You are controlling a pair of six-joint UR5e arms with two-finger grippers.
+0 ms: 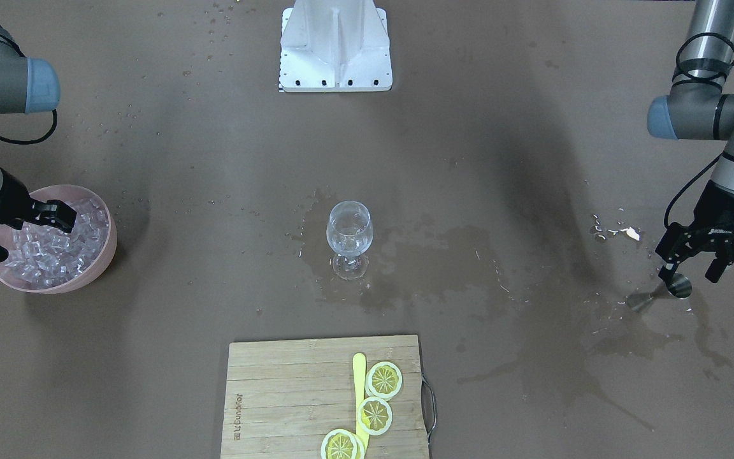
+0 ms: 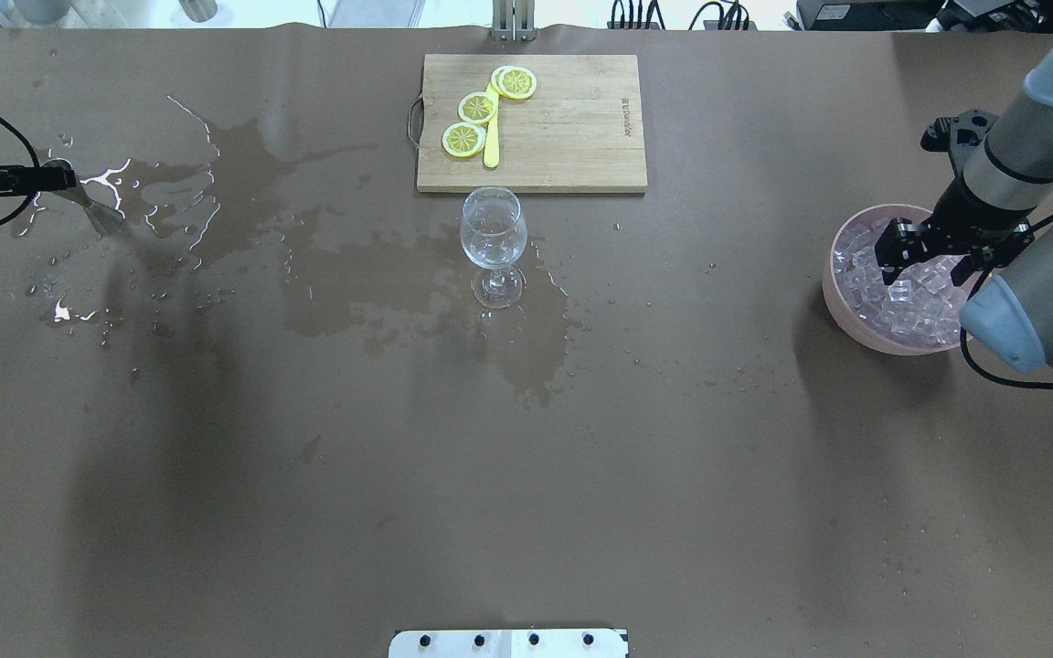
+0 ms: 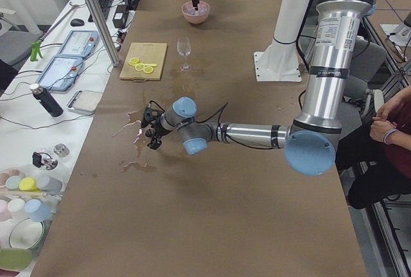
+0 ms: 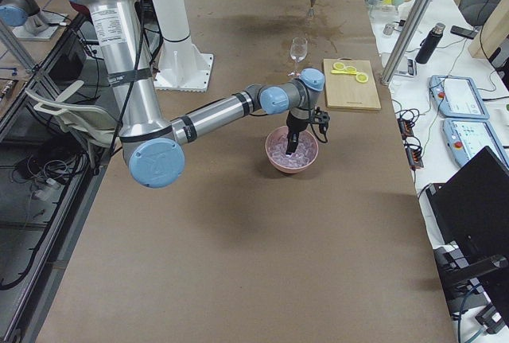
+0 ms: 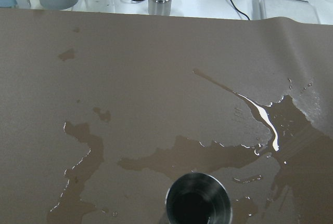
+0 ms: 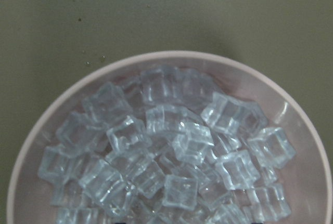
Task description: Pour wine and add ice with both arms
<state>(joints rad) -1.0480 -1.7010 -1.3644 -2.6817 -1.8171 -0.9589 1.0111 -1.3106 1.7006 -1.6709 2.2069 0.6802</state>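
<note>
A clear wine glass (image 1: 349, 233) (image 2: 492, 233) stands upright mid-table; any wine in it is barely visible. A pink bowl (image 1: 104, 255) (image 2: 842, 311) (image 6: 31, 130) holds many clear ice cubes (image 6: 171, 151) (image 2: 901, 297). My right gripper (image 1: 61, 220) (image 2: 933, 265) is open, its fingers above the cubes in the bowl. My left gripper (image 1: 690, 273) (image 2: 33, 175) is open just over an upright steel jigger (image 1: 676, 290) (image 2: 79, 194) (image 5: 199, 206) on the wet table; its jaws stand wider than the jigger.
Puddles (image 1: 596, 357) (image 2: 216, 192) spread from the jigger towards the glass. A wooden cutting board (image 1: 290, 395) (image 2: 563, 137) with lemon slices (image 1: 383, 379) and a yellow knife lies beyond the glass. The white base bracket (image 1: 335, 51) stands at the robot's side.
</note>
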